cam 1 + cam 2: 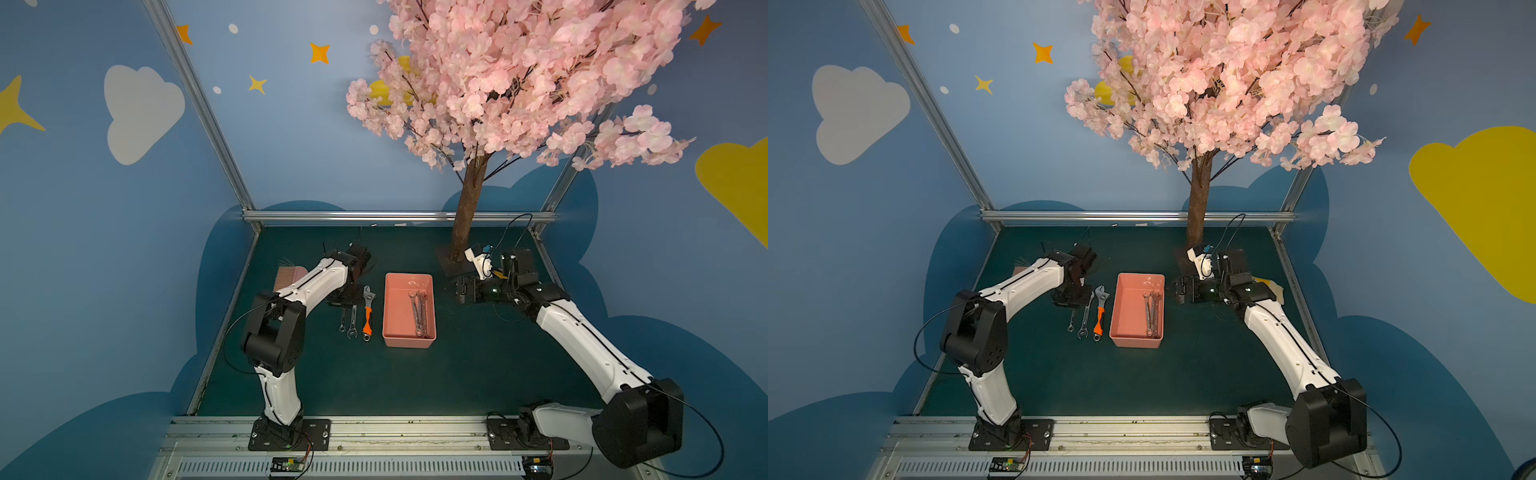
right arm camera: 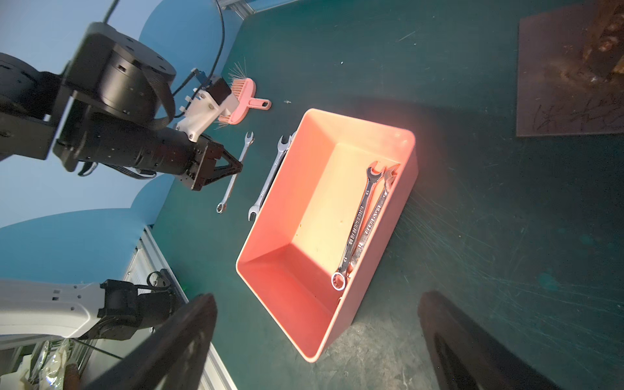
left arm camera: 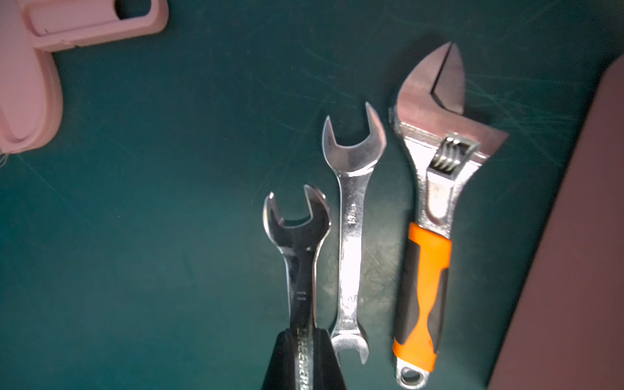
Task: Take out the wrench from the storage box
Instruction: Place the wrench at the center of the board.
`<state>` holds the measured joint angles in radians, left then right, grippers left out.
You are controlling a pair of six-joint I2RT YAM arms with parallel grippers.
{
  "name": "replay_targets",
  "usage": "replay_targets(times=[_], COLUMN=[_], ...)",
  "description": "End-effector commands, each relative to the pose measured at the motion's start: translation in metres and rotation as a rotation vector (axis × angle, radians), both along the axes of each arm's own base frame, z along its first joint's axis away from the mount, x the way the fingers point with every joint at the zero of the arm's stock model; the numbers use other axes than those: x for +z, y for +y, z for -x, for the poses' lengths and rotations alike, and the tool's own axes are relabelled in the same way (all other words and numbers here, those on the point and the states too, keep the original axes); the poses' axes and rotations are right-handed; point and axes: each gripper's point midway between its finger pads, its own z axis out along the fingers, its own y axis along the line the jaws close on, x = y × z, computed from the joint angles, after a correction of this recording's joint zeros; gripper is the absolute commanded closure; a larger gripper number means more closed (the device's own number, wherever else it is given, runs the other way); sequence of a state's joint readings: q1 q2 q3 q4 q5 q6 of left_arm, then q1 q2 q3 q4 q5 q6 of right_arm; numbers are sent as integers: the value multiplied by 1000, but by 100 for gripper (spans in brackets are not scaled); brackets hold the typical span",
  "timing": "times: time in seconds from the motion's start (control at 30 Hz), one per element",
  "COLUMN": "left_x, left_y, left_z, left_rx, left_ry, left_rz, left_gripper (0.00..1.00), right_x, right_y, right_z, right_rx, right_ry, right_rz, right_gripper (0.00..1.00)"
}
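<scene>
Far left on the green mat (image 1: 415,382) we list a pink hand brush (image 1: 286,277), partly hidden behind the left arm. Next comes the left gripper (image 3: 304,337), its jaws drawn together on the shank of a small wrench (image 3: 297,229). This wrench is outside the storage box with its open end pointing to the back, and we cannot tell whether it rests on the mat or hangs just above it. Just beside it we count a double open-ended wrench (image 3: 353,236), flat on the mat. Then comes an adjustable wrench (image 3: 429,202) with an orange and black grip, also flat, near the box's left wall but apart from it. The three run roughly parallel. At the centre we record the storage box (image 1: 409,341), salmon pink, upright, its long side running front to back. Inside it a pair of combination wrenches (image 1: 419,311) lie overlapping along the right wall, open ends to the back and ring ends to the front. Right of the box's far end we note the right gripper (image 1: 455,290), fingers spread wide, near the box but clear of it. Behind it stands a blossom tree (image 1: 469,199) on a dark base plate (image 1: 451,262).
</scene>
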<state>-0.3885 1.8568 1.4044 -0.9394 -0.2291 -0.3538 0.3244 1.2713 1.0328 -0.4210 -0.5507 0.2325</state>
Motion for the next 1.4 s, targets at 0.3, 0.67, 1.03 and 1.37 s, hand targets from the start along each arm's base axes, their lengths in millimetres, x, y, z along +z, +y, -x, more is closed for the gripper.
replay_targets(times=[0.3,0.67,1.03,1.37], left_x=[-45,-57,19,82], left_y=[7,11,6,-87], left_z=[-18,-10,-18,-10], left_rx=[-1,0,23,-26], left_ry=[9,61,-58,-132], left_rz=[-6,-25,41,693], left_gripper=[97,77,33,29], right_x=[8,7,3,-48], right_y=[8,10,35,68], right_z=[-8,-7,-2,4], right_rx=[-21,-15,-2,-19], right_ry=[-12,-4,36,105], right_rz=[44,57,86,389], right_gripper=[2,2,2,16])
